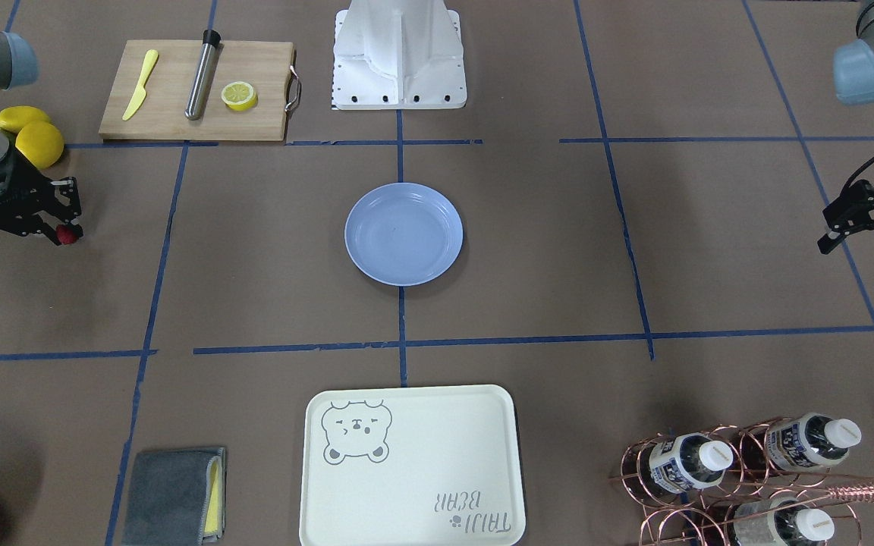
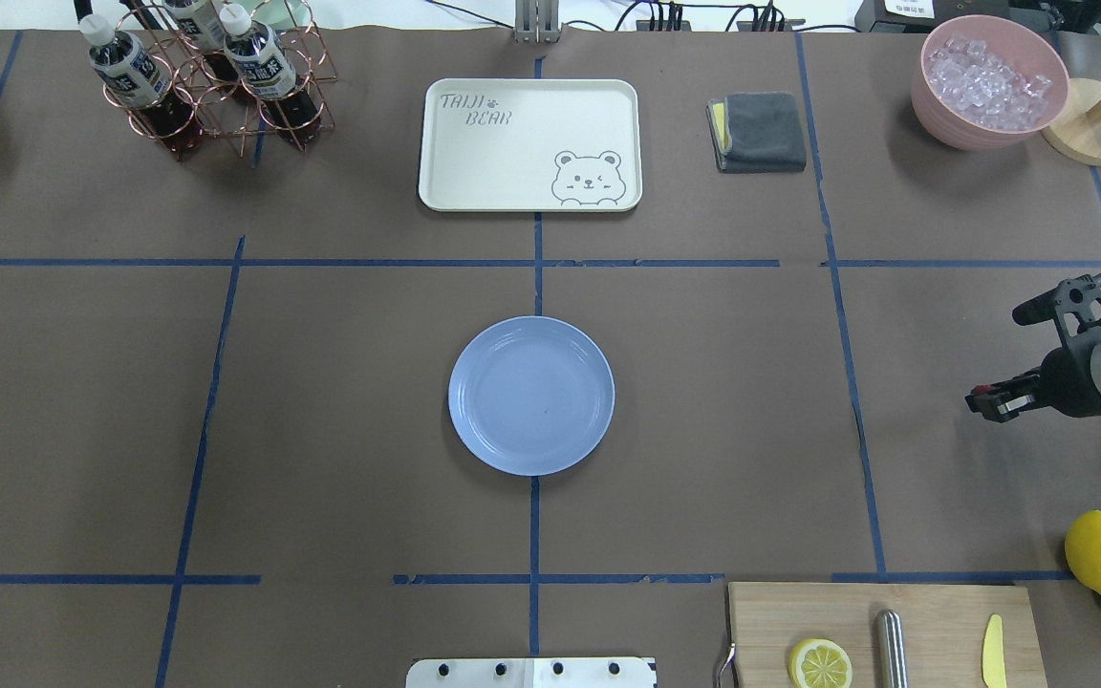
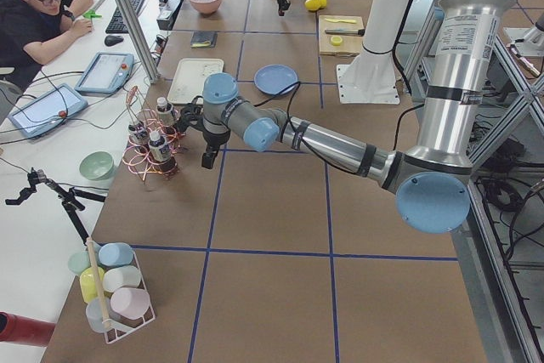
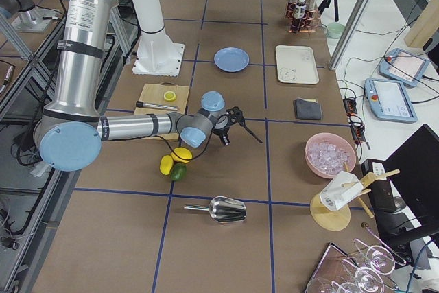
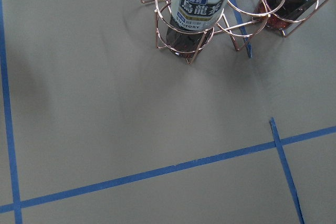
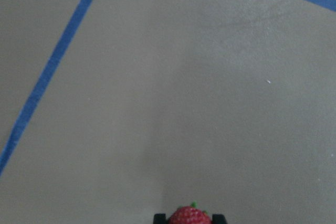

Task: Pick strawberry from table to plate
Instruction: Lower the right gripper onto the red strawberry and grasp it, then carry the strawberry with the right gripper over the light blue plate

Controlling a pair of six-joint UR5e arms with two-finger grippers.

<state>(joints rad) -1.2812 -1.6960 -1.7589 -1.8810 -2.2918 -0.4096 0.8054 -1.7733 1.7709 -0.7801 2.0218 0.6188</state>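
1. Your right tool [image 1: 64, 230] is clenched on the strawberry [image 6: 189, 216]. The wrist view shows the berry pinched between the two fingertips, so I judge the pick as made and the carry as the step in hand.
2. The berry sits at the robot's right end of the surface [image 1: 270, 250], just beside the whole lemons [image 1: 31, 133]. I cannot tell whether it has cleared the paper.
3. The plate [image 1: 403, 233] lies bare in the middle of the surface, well apart from the berry.
4. Next, you likely need to lift a little, travel sideways toward the middle until the berry is over the plate's floor, lower inside the rim, then release. A round berry may roll if let go from high up.
5. The straight path to the plate looks free.
6. The cutting board [image 1: 194, 91] with its lemon half [image 1: 240, 95] lies on the robot's side of that path. The bear tray [image 1: 410, 466] and grey cloth [image 1: 175, 493] lie on the far side.
7. Your left tool [image 1: 866, 246] hangs released and grasping nothing at the opposite end, near the bottle rack [image 1: 740, 470]. It is clear of the route.
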